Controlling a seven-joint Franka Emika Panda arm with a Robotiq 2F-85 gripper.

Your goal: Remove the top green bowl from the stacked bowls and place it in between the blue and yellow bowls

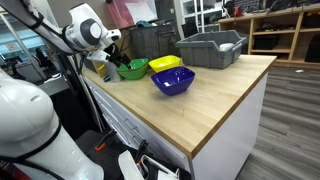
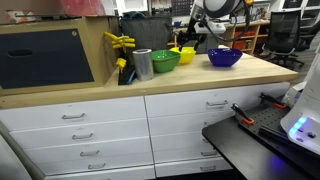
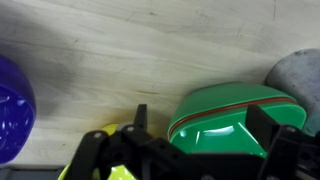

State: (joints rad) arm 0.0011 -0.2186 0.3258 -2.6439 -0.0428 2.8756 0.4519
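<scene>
The stacked green bowls (image 1: 131,69) stand on the wooden counter next to the yellow bowl (image 1: 165,64); the blue bowl (image 1: 173,81) sits nearer the front. All three show in both exterior views: green (image 2: 163,60), yellow (image 2: 184,54), blue (image 2: 224,57). In the wrist view the green bowl (image 3: 235,115) fills the lower right, with a thin red line along its rim. My gripper (image 3: 203,125) is open just above it, the right finger over the bowl and the left one by its edge. The blue bowl (image 3: 12,105) is at the left edge and the yellow bowl (image 3: 120,172) at the bottom.
A grey plastic bin (image 1: 212,48) stands at the back of the counter (image 1: 220,100). A metal cup (image 2: 142,63) stands beside the green bowls and shows as a grey shape (image 3: 298,75) in the wrist view. A yellow rack (image 2: 120,45) is behind the cup.
</scene>
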